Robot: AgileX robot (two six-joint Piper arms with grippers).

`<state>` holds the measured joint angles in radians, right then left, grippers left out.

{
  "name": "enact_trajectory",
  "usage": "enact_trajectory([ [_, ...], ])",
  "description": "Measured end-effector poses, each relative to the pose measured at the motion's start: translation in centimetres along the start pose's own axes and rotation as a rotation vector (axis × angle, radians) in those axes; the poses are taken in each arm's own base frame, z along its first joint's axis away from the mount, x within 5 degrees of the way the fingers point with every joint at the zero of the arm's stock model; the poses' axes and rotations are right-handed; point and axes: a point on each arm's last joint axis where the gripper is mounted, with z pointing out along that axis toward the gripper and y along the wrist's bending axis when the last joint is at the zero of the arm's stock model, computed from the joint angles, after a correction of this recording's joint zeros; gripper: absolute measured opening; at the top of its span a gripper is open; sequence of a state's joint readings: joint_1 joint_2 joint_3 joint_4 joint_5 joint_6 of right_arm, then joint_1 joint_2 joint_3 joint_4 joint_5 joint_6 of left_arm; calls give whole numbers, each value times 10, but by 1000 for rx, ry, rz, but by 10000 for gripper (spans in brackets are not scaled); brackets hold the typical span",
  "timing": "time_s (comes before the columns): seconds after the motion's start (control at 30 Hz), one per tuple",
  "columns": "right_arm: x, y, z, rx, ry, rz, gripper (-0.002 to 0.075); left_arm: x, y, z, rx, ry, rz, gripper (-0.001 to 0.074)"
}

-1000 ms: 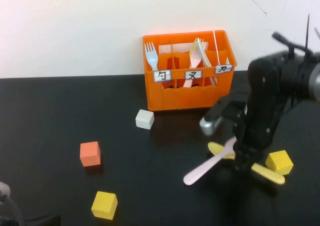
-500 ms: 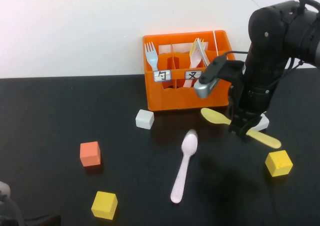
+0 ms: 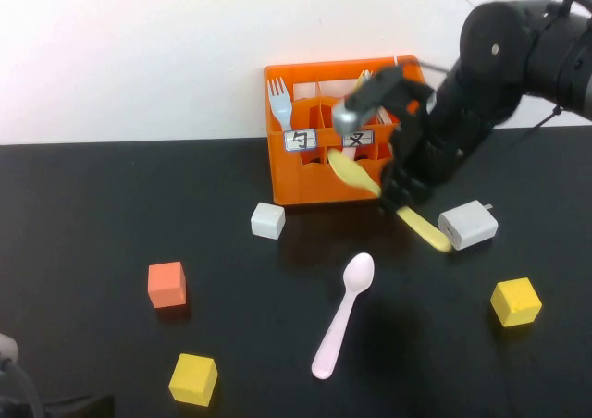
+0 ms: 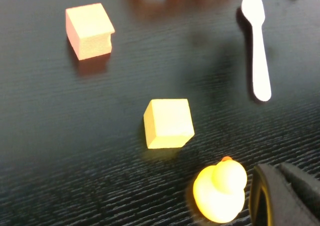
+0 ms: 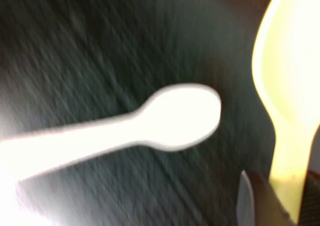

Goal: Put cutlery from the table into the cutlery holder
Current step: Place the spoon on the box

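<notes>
My right gripper [image 3: 400, 196] is shut on the handle of the yellow spoon [image 3: 363, 178] and holds it tilted in the air, bowl toward the front of the orange cutlery holder [image 3: 319, 185]. In the right wrist view the yellow spoon [image 5: 290, 86] runs between the gripper's fingers [image 5: 287, 198]. A pale pink spoon [image 3: 344, 314] lies on the black table [image 3: 111, 205] below; it also shows in the right wrist view [image 5: 150, 126] and the left wrist view [image 4: 257, 51]. A pale fork [image 3: 278, 104] and other pale pieces stand in the holder. My left gripper [image 4: 287, 196] rests shut at the near left.
A white charger plug [image 3: 467, 225] lies just right of the held spoon. A white cube [image 3: 267, 220], an orange cube [image 3: 166, 284] and two yellow cubes [image 3: 193, 379] [image 3: 515, 301] sit on the table. A yellow rubber duck [image 4: 220, 191] sits beside the left gripper.
My right gripper has lifted the yellow spoon off the table and carried it back and left toward the holder. The pink spoon was shifted and now lies alone. The left arm is still.
</notes>
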<state>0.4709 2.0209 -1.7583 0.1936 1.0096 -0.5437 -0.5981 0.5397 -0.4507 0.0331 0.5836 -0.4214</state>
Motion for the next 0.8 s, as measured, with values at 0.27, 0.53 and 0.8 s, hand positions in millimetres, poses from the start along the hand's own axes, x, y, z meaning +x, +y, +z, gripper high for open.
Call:
enact_trajectory([
  [0.27,-38,-4,-23,30,-338,70,140,-1,-1,0,9,-7,-8,-1],
  [0.53,-61,-11,-39,104,-599,87,140,-1,-1,0,9,-7,-8,-1],
  [0.8,-71,-22,-50,238,-756,77,140,-1,-1,0,6,-8,-3,-1],
])
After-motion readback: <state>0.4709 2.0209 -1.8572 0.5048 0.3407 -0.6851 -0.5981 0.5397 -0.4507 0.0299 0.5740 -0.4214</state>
